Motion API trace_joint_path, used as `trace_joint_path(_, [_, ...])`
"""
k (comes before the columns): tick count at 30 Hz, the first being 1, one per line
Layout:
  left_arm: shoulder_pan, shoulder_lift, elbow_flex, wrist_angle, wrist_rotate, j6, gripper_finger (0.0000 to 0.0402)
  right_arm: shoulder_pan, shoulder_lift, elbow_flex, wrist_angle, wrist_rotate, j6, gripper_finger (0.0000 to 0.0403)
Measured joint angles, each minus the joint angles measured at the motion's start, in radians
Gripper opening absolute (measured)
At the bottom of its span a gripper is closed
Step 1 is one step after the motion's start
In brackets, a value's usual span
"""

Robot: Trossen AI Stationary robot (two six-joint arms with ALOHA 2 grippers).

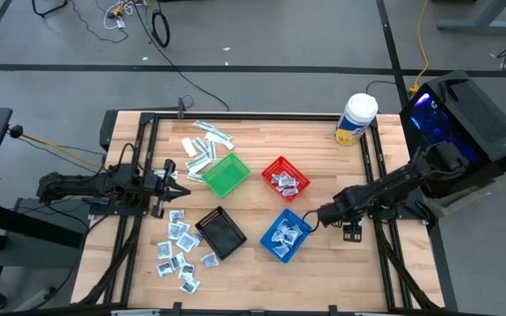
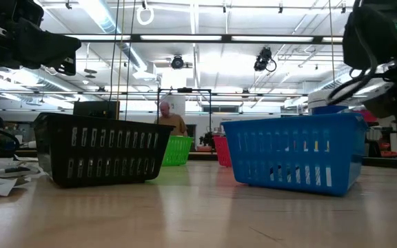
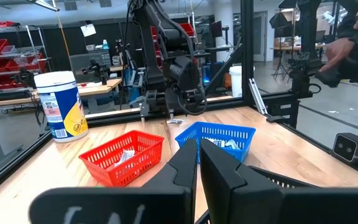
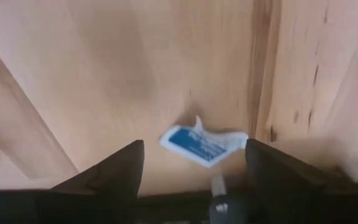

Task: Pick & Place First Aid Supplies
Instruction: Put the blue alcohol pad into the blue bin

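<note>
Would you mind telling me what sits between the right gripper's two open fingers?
A white-and-blue sachet lies on the bare wooden table between the right gripper fingers, seen in the right wrist view.

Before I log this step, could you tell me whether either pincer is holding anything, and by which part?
Nothing is held. The right pincer is open on either side of a white-and-blue sachet lying on the table, not clamping it. The left pincer is shut and empty.

Left gripper (image 1: 183,176) closed; right gripper (image 1: 313,217) jaws apart.
</note>
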Motion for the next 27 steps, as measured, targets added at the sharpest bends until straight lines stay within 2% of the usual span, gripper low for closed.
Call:
trace_joint_path(7, [0.000,0.000,0.000,0.000,0.000,0.000,0.0025,0.003,0.000,0.000,-0.026,0.001,0.003,0.0308])
trace_joint_path(27, [0.000,0.000,0.000,0.000,0.000,0.000,0.0025,0.013,0.000,0.000,-0.024,-0.015,0.022,0.0310])
